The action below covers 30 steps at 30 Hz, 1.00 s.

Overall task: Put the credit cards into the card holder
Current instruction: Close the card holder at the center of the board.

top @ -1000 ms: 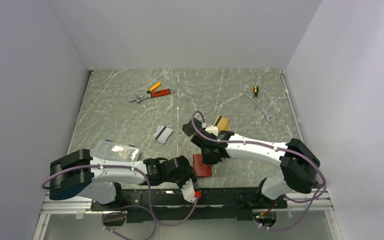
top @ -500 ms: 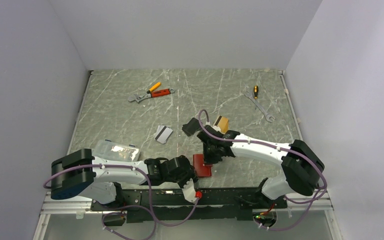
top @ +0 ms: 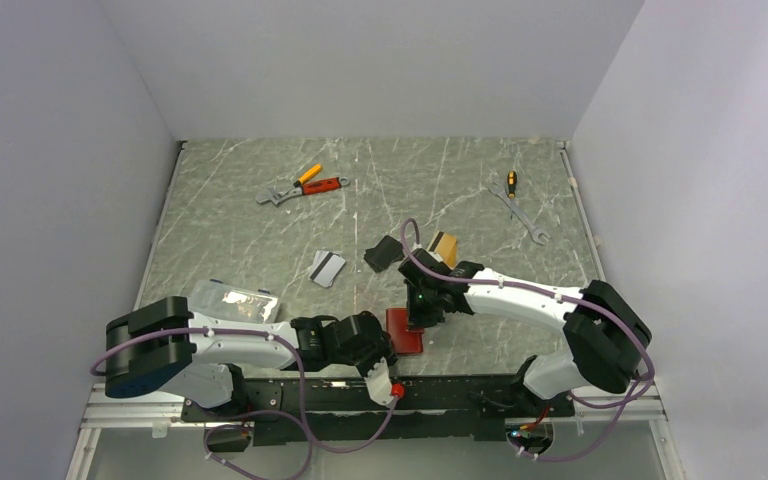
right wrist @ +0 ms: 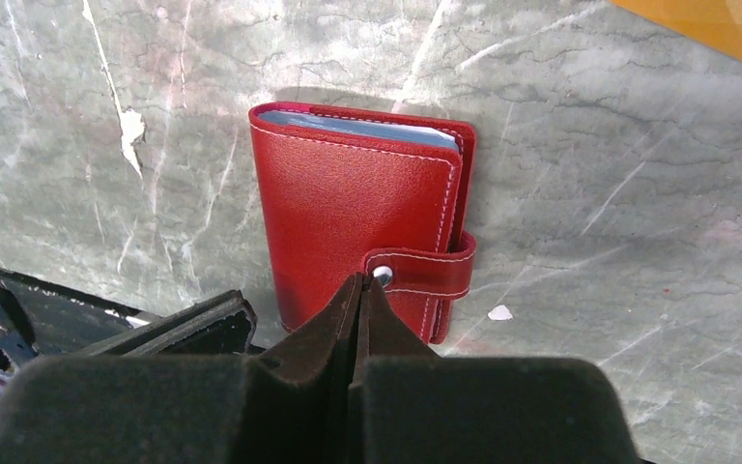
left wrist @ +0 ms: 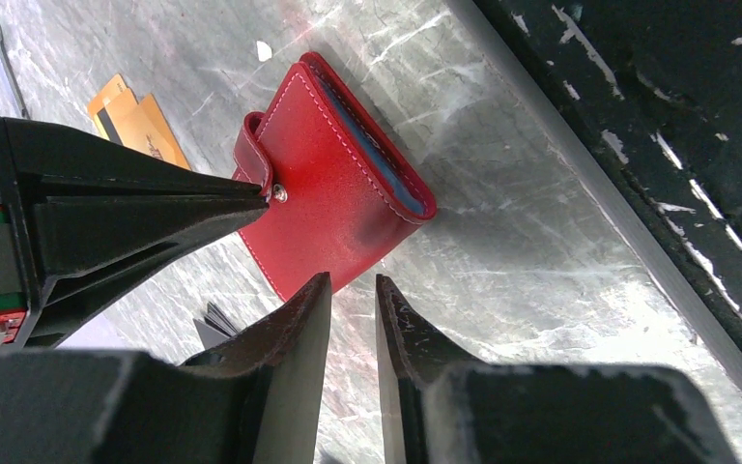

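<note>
One red card holder (right wrist: 353,208), snapped closed, lies flat; our right hand (right wrist: 361,283), fingers pressed together, touches its snap tab (right wrist: 427,275); our left hand (left wrist: 353,290), narrowly parted, hovers beside.

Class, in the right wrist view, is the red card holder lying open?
No, the card holder lies folded shut, with its snap tab wrapped over the front cover.

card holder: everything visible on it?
The card holder is red and leather-like with pale stitching. It is folded shut, its tab snapped by a metal stud. Bluish lining shows at one edge. It lies flat on the table near the front edge. The right gripper, shut, meets the stud; the left gripper is close, contact unclear.
</note>
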Each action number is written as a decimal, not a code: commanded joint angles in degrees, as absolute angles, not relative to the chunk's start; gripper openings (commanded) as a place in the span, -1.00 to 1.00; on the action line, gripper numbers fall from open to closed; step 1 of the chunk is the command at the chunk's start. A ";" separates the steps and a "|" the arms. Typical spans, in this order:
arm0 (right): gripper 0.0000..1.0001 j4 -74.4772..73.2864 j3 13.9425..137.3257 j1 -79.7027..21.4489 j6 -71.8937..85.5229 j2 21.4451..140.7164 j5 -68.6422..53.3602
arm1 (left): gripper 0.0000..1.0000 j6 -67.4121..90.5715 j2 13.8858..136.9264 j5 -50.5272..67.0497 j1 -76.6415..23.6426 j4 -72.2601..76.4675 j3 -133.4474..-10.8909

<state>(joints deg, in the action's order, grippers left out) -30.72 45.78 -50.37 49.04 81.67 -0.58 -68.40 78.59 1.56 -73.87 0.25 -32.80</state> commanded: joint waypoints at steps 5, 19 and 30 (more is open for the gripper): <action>-1.00 -28.17 45.33 -49.81 48.14 81.49 -2.59 | -0.41 -69.79 78.32 2.55 -74.18 1.80 -33.14; -1.00 -27.56 44.30 -49.61 48.21 83.46 -3.13 | -0.42 -70.05 77.79 2.41 -74.36 1.68 -33.13; -1.00 -27.89 42.66 -49.28 49.02 83.46 -2.72 | -0.42 -70.23 77.57 2.20 -74.36 1.52 -33.20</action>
<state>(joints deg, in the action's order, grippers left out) -27.92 44.42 -49.67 48.93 82.67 -3.75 -69.49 78.59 1.61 -73.97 0.23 -32.80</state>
